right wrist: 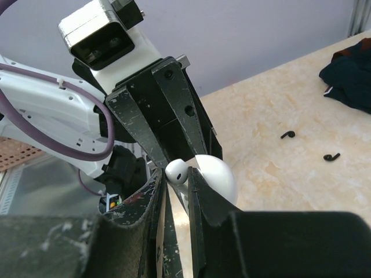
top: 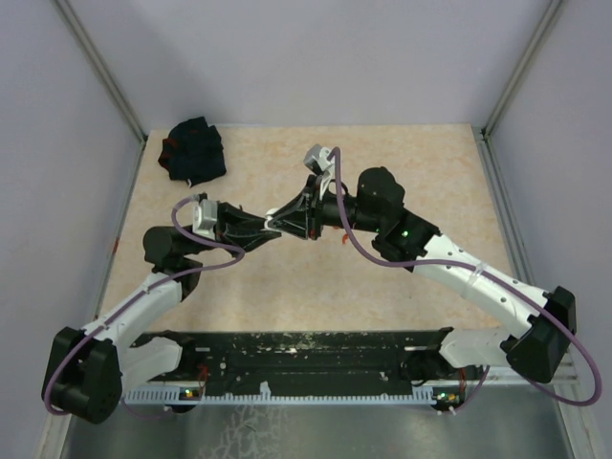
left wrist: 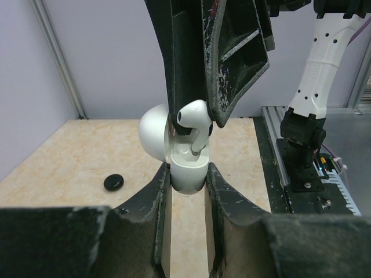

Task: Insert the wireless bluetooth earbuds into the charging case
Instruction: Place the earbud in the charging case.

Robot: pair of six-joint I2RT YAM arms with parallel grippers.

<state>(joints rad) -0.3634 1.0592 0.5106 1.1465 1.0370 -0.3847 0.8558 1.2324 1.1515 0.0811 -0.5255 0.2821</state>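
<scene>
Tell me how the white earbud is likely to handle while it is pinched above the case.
The earbud looks glossy and rounded, so it may slip or twist in the right claw. It is tiny, probably very light. Rigid plastic by its look, so unlikely to flex against the charging case.
</scene>
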